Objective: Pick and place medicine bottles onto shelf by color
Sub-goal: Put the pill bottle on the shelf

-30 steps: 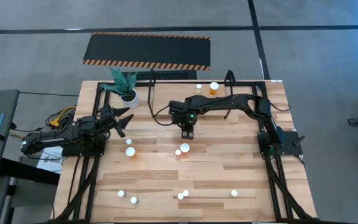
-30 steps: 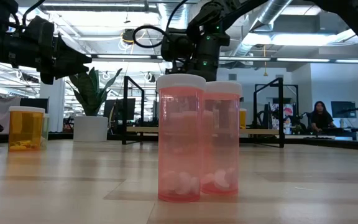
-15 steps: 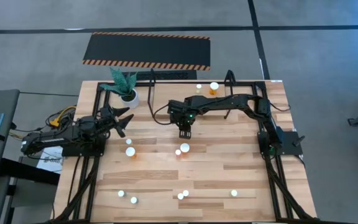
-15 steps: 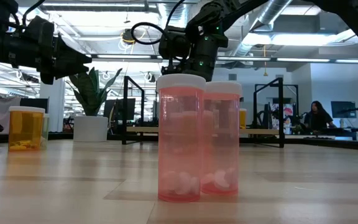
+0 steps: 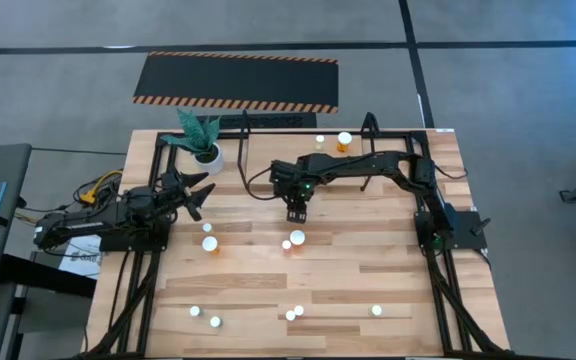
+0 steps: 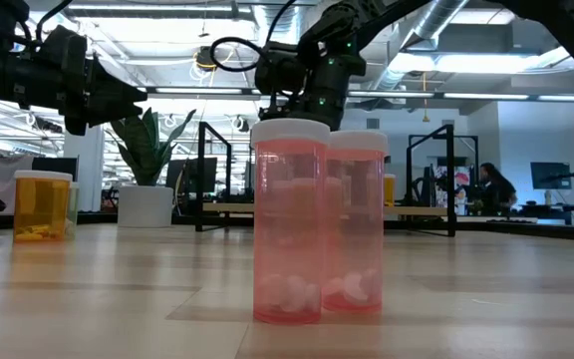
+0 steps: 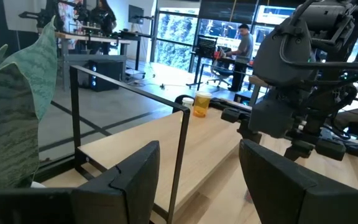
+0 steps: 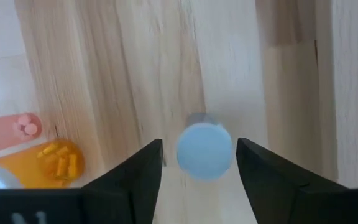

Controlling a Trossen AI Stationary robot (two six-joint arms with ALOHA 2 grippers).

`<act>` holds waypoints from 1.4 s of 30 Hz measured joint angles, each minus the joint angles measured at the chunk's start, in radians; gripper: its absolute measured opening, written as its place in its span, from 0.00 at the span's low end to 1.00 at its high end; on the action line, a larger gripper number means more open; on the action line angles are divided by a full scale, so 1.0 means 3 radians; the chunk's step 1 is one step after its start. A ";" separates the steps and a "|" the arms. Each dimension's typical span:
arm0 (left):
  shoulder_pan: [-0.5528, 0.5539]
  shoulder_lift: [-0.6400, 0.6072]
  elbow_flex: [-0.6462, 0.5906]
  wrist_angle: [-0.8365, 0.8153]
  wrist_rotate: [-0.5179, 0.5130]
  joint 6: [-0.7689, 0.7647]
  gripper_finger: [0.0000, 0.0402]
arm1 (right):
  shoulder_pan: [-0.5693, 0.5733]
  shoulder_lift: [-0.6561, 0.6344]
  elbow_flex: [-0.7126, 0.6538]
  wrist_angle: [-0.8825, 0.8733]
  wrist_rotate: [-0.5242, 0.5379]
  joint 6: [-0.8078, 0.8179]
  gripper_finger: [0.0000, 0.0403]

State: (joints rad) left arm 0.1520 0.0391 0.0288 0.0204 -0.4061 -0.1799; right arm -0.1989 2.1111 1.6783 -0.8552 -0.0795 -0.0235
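My right gripper (image 5: 297, 211) points down over the middle of the table, open. In the right wrist view, a white-capped bottle (image 8: 204, 151) stands upright between its fingers with a little gap on each side. Its body is hidden under the cap. A pink bottle (image 8: 5, 134) and an orange bottle (image 8: 51, 162) stand close by. Two bottles (image 5: 345, 140) sit on the black tube shelf (image 5: 398, 133) at the far edge. Several more bottles (image 5: 291, 314) stand near the front edge. My left gripper (image 5: 198, 192) waits open at the table's left side.
A white pot with a green plant (image 5: 206, 152) stands at the far left beside the shelf. Two more bottles (image 5: 209, 243) stand left of centre. In the low view, two pink bottles (image 6: 289, 219) stand close to the camera and hide the right gripper's fingers.
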 joint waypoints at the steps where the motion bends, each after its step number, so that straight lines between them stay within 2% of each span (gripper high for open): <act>1: -0.0001 0.0000 0.0000 -0.0001 -0.0001 0.0000 0.52 | 0.0001 -0.0012 0.0000 -0.0027 0.0000 0.0029 0.57; 8: -0.0001 -0.0001 0.0000 0.0000 -0.0001 0.0000 0.52 | 0.0008 -0.0124 0.0002 -0.0265 -0.0012 0.0432 0.56; 12: -0.0001 -0.0001 0.0000 0.0000 -0.0002 0.0000 0.52 | -0.0004 -0.0221 -0.0017 -0.0426 -0.0221 0.0581 0.55; 20: 0.0000 0.0000 0.0000 0.0000 -0.0001 -0.0001 0.52 | 0.0093 -0.0582 -0.0330 -0.0427 -0.0218 0.1217 0.55; 27: 0.0000 0.0000 0.0000 -0.0001 0.0004 0.0000 0.52 | 0.0390 -0.0833 -0.0728 -0.0230 0.0046 0.2396 0.55; 33: 0.0000 0.0000 0.0000 -0.0001 0.0002 -0.0001 0.52 | 0.0621 -0.0831 -0.0748 -0.0202 0.0200 0.3343 0.55; 42: 0.0000 0.0000 0.0000 0.0000 0.0001 -0.0001 0.52 | 0.0730 -0.0831 -0.0748 0.0015 0.0306 0.4547 0.55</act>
State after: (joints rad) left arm 0.1520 0.0391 0.0288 0.0204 -0.4057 -0.1801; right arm 0.0201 1.8618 1.4540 -0.8506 0.0123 1.3406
